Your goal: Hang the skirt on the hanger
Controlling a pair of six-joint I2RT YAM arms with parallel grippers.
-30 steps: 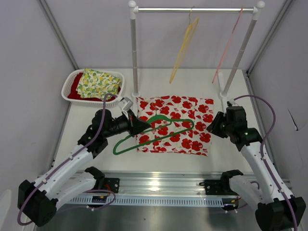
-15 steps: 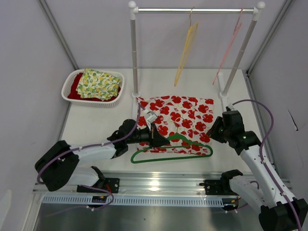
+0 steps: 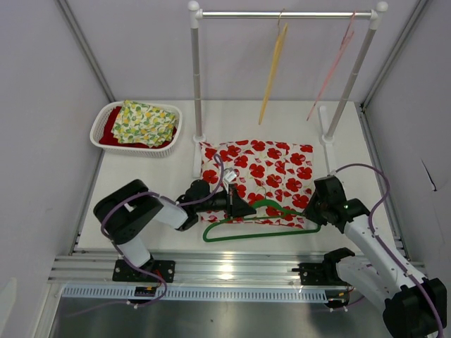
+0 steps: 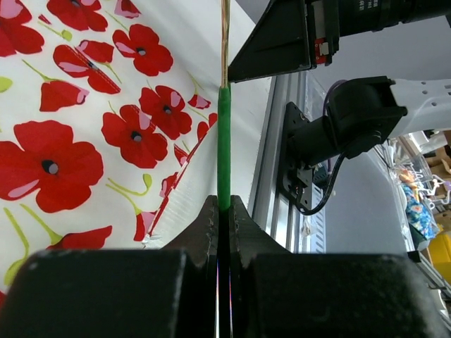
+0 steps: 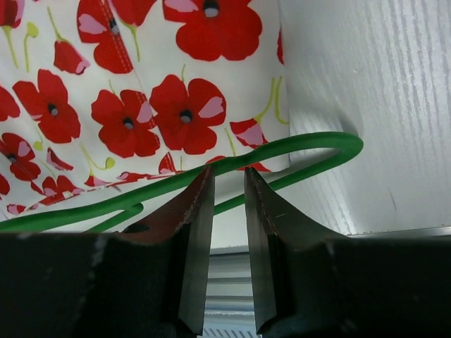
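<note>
The skirt (image 3: 257,172), white with red poppies, lies flat on the table. A green hanger (image 3: 268,230) lies across the skirt's near edge. My left gripper (image 3: 246,208) is shut on the hanger near its hook; in the left wrist view the green wire (image 4: 224,141) runs out from between the shut fingertips of the gripper (image 4: 224,205), above the skirt (image 4: 84,141). My right gripper (image 3: 315,205) is open at the hanger's right end. In the right wrist view its gripper (image 5: 229,176) has narrowly parted jaws just short of the hanger's arm (image 5: 303,148) and the skirt's edge (image 5: 141,98).
A white basket (image 3: 103,116) with folded clothes stands at the back left. A rack (image 3: 282,14) at the back carries a yellow hanger (image 3: 271,67) and a pink hanger (image 3: 331,63). The metal rail (image 3: 225,271) runs along the near edge.
My left gripper has carried the green hanger right and toward the skirt's near edge. My right gripper has moved nearer and down to the hanger's right end.
</note>
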